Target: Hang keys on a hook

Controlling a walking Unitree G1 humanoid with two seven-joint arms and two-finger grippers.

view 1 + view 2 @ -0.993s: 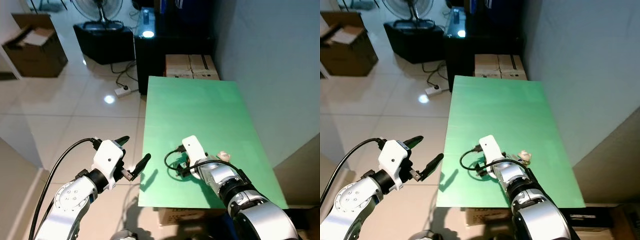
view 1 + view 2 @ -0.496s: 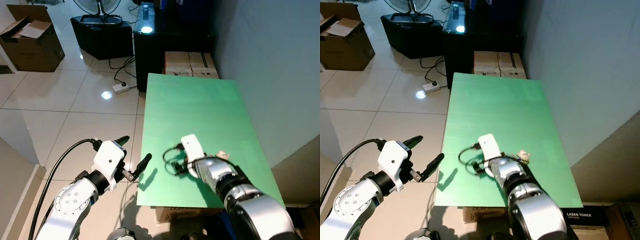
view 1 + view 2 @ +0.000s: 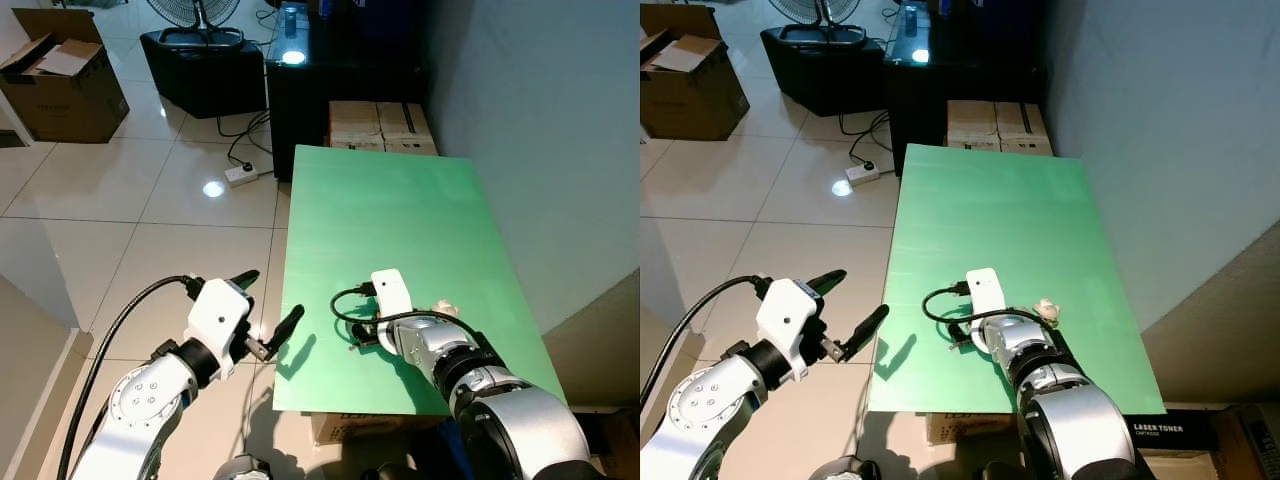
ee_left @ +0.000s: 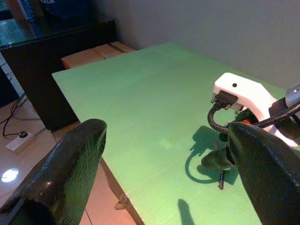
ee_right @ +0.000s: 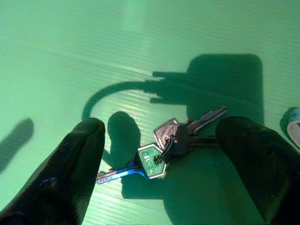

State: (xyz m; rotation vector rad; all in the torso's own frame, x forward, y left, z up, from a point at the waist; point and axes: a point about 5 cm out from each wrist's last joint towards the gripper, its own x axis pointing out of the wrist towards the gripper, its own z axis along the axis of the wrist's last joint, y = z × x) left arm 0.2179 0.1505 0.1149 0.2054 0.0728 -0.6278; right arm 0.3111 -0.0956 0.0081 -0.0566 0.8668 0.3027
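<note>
keys [image 5: 165,147] | bunch, blue and green heads | flat on green table [image 3: 400,220]

Keys [image 5: 165,146] lie on the table [image 3: 400,210] near its front edge, under the right gripper [image 5: 164,154]; boxes [image 3: 380,125] sit behind the table.

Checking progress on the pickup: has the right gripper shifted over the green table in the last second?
Yes, slightly. The right gripper has edged toward the robot's right on the green table, nearer the small white object, open astride the keys.

Green table [image 3: 400,210] by grey wall [image 3: 540,120] (tiled floor [image 3: 130,220]).
</note>
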